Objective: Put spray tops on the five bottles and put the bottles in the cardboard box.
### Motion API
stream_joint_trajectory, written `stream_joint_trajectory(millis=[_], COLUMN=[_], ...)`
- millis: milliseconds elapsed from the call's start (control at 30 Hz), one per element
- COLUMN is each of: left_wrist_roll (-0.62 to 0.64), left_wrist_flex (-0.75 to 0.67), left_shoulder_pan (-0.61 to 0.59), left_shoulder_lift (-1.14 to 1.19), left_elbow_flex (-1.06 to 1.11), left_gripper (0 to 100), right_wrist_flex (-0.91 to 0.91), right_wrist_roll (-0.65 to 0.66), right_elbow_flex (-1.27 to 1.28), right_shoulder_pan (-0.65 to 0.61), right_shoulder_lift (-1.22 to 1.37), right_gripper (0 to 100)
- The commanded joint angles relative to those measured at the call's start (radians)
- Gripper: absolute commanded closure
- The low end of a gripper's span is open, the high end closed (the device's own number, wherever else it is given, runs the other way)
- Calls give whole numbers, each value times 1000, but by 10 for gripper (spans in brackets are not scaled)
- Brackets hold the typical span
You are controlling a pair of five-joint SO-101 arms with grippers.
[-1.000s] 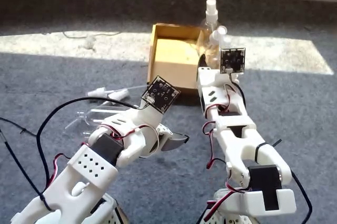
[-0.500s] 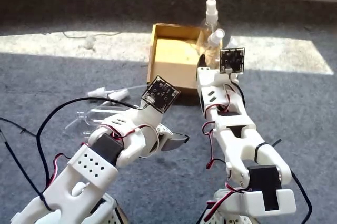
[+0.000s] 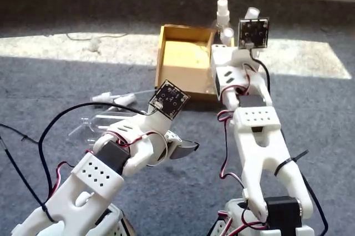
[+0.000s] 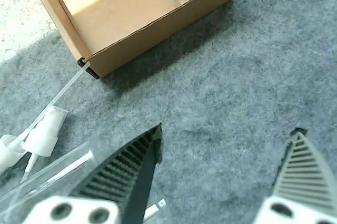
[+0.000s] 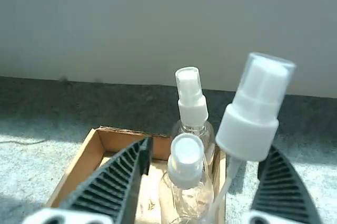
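Note:
The cardboard box (image 3: 165,58) lies open on the grey carpet. Two clear bottles with white spray tops stand in its far right corner, one (image 5: 190,109) behind the other (image 5: 185,171). My right gripper (image 5: 206,147) hangs above that corner, open around a third spray top (image 5: 255,113) that tilts up between its fingers; it shows beside the wrist. My left gripper (image 4: 224,145) is open over bare carpet near the box's front corner. Loose spray tops (image 4: 43,133) and a lying clear bottle (image 4: 50,174) are beside it.
More capless bottles (image 3: 91,122) and spray tops (image 3: 113,98) lie on the carpet left of the box. A wall (image 5: 158,18) runs behind the box. Black cables (image 3: 22,136) trail near the left arm.
The right arm has stretched farther over the box and risen, carrying the spray top and its tube up from the box's right side. The left arm has stayed put.

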Motion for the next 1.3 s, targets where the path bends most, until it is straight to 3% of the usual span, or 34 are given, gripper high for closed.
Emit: stream_joint_trajectory(millis=[0,167,300,1067,1267], left_wrist_roll=[-3,-3,-3,-3,-3], left_wrist_flex=[-17,-29,-31,-31,-31], left_shoulder_pan=[-13,-85,-97,-99,-99], left_shoulder_lift=[-15,-15,-15,-15,-15], left_elbow_flex=[-10,-21,-22,-22,-19], left_gripper=[664,664,664,664,664], right_wrist_flex=[137,366,404,409,542], right_wrist_roll=[9,6,6,11,12], right_elbow_flex=[-186,-414,-521,-472,-472], right_shoulder_pan=[7,-8,-13,-2,116], right_shoulder_lift=[-47,-44,-41,-48,-48], right_gripper=[731,731,731,731,731])
